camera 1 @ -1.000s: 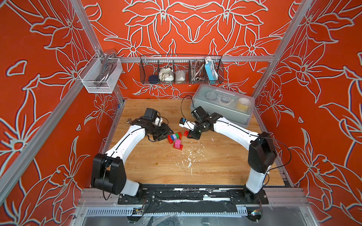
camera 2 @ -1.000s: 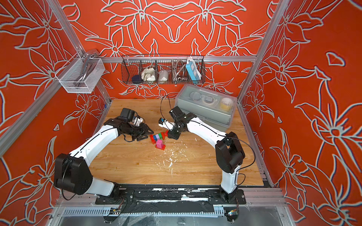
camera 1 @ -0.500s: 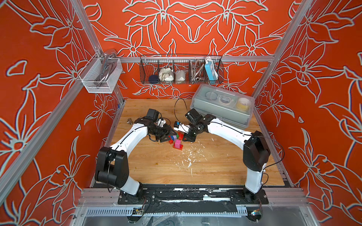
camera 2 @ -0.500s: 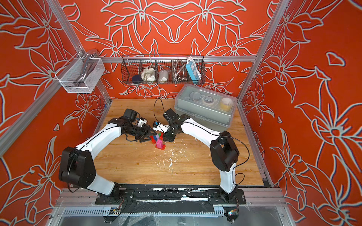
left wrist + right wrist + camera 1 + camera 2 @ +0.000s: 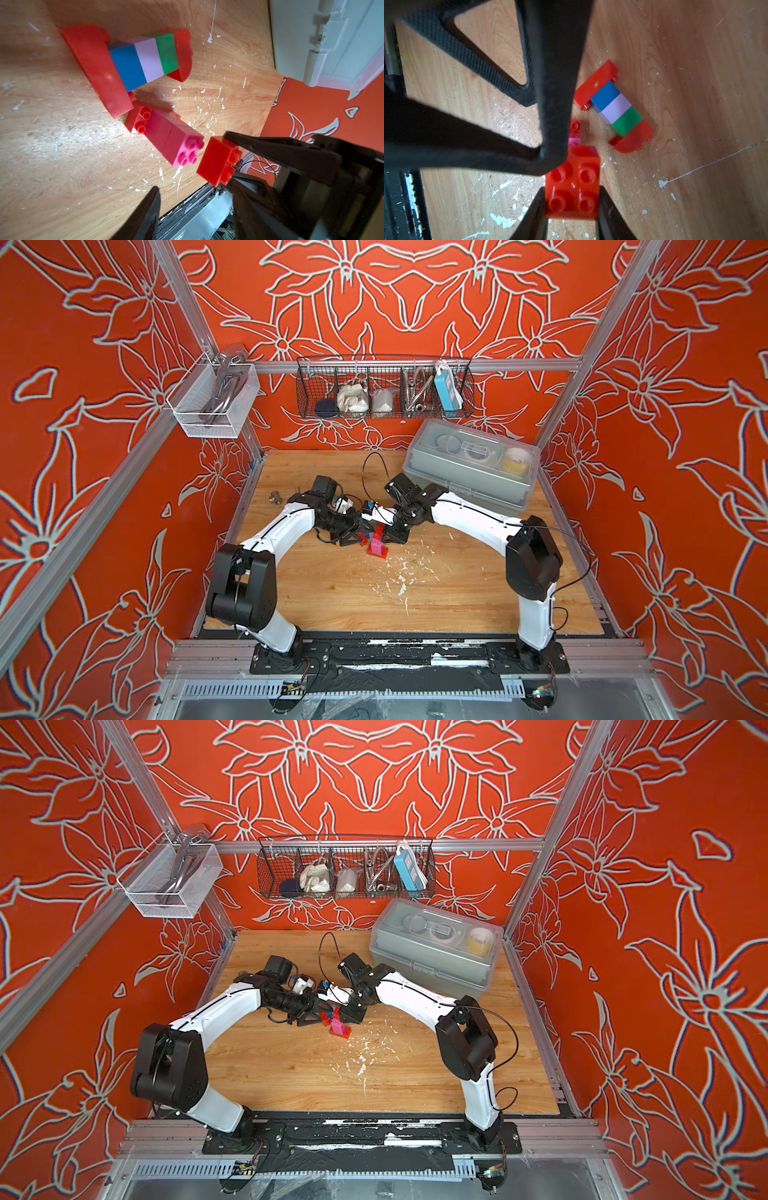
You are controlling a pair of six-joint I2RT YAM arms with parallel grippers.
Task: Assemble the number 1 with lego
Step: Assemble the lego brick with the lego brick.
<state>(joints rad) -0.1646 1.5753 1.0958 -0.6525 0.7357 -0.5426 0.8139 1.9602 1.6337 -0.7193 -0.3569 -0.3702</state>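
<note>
A red lego brick (image 5: 573,187) is pinched at its sides by my right gripper (image 5: 572,209), which is shut on it. It hangs next to the studded top of a pink lego stack (image 5: 166,133) on a red base, with a small gap between them. In both top views that stack (image 5: 377,548) (image 5: 338,1028) sits mid-table between the two grippers. A lying lego row (image 5: 141,60) (image 5: 612,106) has a long red brick, blue, lilac, green and a curved red end. My left gripper (image 5: 193,191) is open, one fingertip close to the held brick.
A grey lidded box (image 5: 469,472) stands at the back right of the wooden table. Metal bolts (image 5: 275,498) lie at the back left. A wire basket (image 5: 384,389) and a white mesh basket (image 5: 212,402) hang on the walls. White flecks dot the table.
Both arms have closed in on the lego pile. The left gripper moved down a little. The right gripper moved left and down with the red brick, to the pink stack.
</note>
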